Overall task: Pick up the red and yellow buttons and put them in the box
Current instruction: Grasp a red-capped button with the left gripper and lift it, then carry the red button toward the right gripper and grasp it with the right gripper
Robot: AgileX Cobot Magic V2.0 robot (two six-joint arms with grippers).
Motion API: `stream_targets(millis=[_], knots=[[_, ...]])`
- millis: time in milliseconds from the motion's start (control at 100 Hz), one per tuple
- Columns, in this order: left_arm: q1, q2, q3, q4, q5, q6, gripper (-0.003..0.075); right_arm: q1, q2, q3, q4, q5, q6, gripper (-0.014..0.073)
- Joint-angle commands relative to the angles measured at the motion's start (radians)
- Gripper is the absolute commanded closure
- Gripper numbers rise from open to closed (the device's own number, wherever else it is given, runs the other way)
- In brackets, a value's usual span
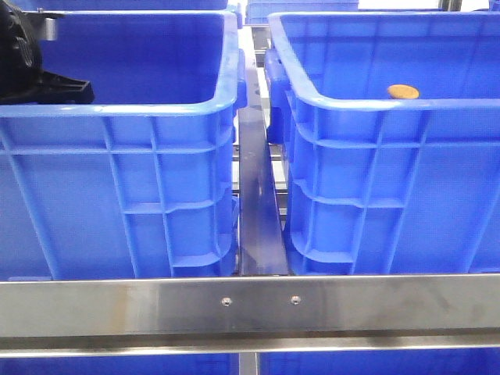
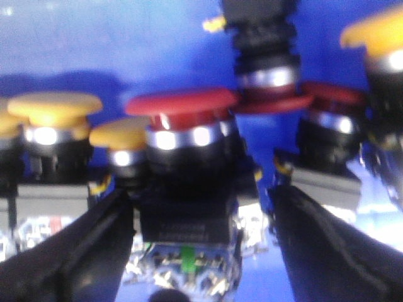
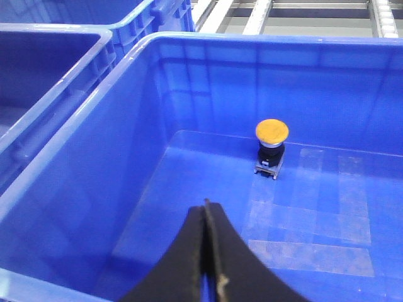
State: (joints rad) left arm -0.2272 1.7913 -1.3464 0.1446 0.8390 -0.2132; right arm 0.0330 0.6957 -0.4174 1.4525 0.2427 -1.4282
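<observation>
In the left wrist view my left gripper (image 2: 203,201) is open, deep in a crate of push buttons. Its black fingers (image 2: 69,251) flank the black body of a red-capped button (image 2: 182,110); a gap shows on one side. A yellow-capped button (image 2: 119,133) stands close beside it. The box (image 1: 391,105) is the right-hand blue crate, and one yellow button (image 1: 403,91) stands on its floor, also seen as the yellow button (image 3: 272,130) in the right wrist view. My right gripper (image 3: 206,204) is shut and empty above the box's floor (image 3: 189,207), short of that button.
The left blue crate (image 1: 117,109) holds my left arm (image 1: 31,62) and several more buttons, such as a yellow one (image 2: 55,110) and a red one (image 2: 330,94). A narrow gap (image 1: 256,195) separates the crates. A steel rail (image 1: 250,301) crosses in front.
</observation>
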Motion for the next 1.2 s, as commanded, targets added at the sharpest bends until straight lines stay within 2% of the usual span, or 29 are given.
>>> stream_targets(millis=[0, 120, 170, 240, 390, 500, 730, 830, 930, 1190], knots=[[0.003, -0.033, -0.030, 0.005, -0.048, -0.010, 0.0272, 0.003, -0.007, -0.027, 0.027, -0.006, -0.005, 0.0652], [0.003, -0.018, -0.030, 0.005, -0.043, -0.010, 0.0276, 0.003, -0.007, -0.027, 0.027, -0.006, -0.005, 0.0652], [0.003, -0.018, -0.030, 0.005, -0.042, -0.012, 0.0302, 0.003, -0.007, -0.027, 0.027, -0.006, -0.005, 0.0652], [0.003, -0.018, -0.030, 0.005, -0.044, -0.012, 0.0382, 0.003, -0.007, -0.027, 0.027, -0.006, -0.005, 0.0652], [0.003, -0.022, -0.030, 0.005, -0.044, -0.010, 0.0637, 0.003, -0.007, -0.027, 0.027, -0.006, -0.005, 0.0652], [0.000, -0.039, -0.030, 0.005, -0.046, -0.005, 0.0733, 0.003, -0.007, -0.027, 0.027, -0.006, -0.005, 0.0652], [-0.052, -0.170, -0.030, -0.007, -0.084, 0.092, 0.0740, 0.003, -0.007, -0.027, 0.027, 0.010, -0.005, 0.0652], [-0.082, -0.226, -0.030, -0.062, -0.093, 0.167, 0.0740, 0.003, -0.007, -0.027, 0.027, 0.010, -0.005, 0.0652], [-0.117, -0.273, -0.030, -0.178, -0.088, 0.290, 0.0740, 0.003, -0.007, -0.027, 0.028, 0.010, -0.005, 0.0652], [-0.219, -0.319, -0.030, -0.618, -0.048, 0.674, 0.0740, 0.003, -0.002, -0.029, 0.038, 0.049, -0.005, 0.0650]])
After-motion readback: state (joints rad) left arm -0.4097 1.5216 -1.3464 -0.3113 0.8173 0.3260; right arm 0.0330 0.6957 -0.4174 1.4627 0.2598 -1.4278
